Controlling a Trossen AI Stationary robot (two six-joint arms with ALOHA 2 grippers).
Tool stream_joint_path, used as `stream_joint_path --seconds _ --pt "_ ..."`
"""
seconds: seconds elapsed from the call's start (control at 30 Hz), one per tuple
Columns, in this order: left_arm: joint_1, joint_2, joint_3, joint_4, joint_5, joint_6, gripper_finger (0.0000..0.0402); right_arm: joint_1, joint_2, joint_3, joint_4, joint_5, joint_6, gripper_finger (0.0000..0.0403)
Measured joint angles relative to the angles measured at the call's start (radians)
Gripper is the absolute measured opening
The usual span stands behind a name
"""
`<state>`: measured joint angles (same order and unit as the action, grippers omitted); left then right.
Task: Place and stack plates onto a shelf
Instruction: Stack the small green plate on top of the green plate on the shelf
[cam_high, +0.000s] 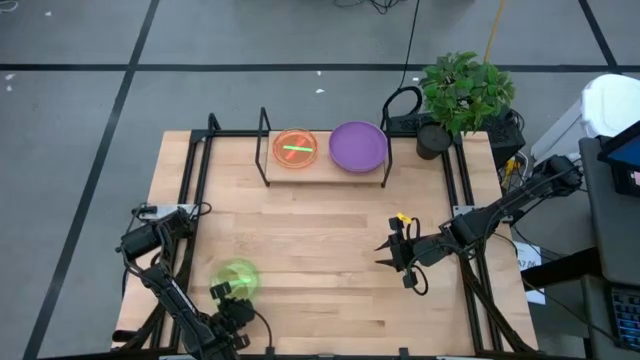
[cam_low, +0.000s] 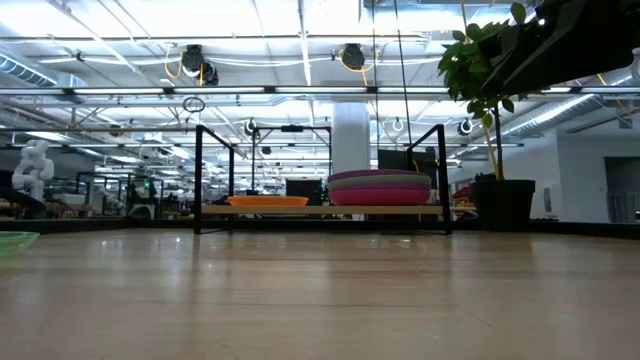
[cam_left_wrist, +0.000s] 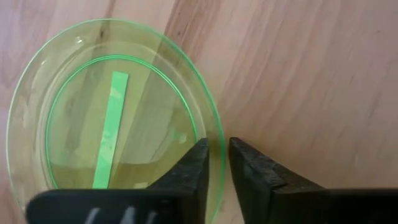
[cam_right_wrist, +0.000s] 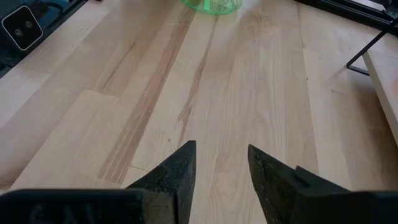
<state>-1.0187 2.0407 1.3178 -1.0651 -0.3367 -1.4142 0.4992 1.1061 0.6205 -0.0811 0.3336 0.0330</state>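
Note:
A translucent green plate (cam_high: 237, 276) (cam_left_wrist: 112, 112) lies flat on the table near its front left. My left gripper (cam_high: 228, 296) (cam_left_wrist: 217, 144) points steeply down at the plate's near rim, slightly open, with one finger over the plate's inside and one outside it. The shelf (cam_high: 325, 168) (cam_low: 320, 210) stands at the far middle. It bears an orange plate (cam_high: 295, 148) with a green strip on it, and a purple-topped stack (cam_high: 357, 146) (cam_low: 380, 187). My right gripper (cam_high: 385, 252) (cam_right_wrist: 222, 152) hovers open over bare wood right of centre. My left gripper has the green plate's rim (cam_left_wrist: 221, 149) running through the narrow gap between its fingers, which come slanting from above. A sliver of space shows on either side of the rim, and I cannot tell whether a finger touches it. The plate lies flat on the table.
A potted plant (cam_high: 462, 92) stands at the far right corner beside the shelf. Black frame rails run along the table's left (cam_high: 190, 190) and right (cam_high: 462, 190) sides. Bare wood lies between the green plate and the shelf.

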Motion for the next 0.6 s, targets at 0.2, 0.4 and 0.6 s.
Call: stream_joint_path --seconds 0.2,0.4,0.6 --pt "0.0 0.001 0.002 -0.003 0.003 0.005 0.0015 0.0 0.0 0.0 0.0 0.0 0.0 0.0128" --pt "0.006 0.009 0.06 -0.098 0.021 0.009 0.0006 0.0 0.0 0.0 0.0 0.0 0.0 0.0128" --pt "0.028 0.008 0.163 -0.251 0.005 0.064 0.0005 0.0 0.0 0.0 0.0 0.0 0.0 0.0128"
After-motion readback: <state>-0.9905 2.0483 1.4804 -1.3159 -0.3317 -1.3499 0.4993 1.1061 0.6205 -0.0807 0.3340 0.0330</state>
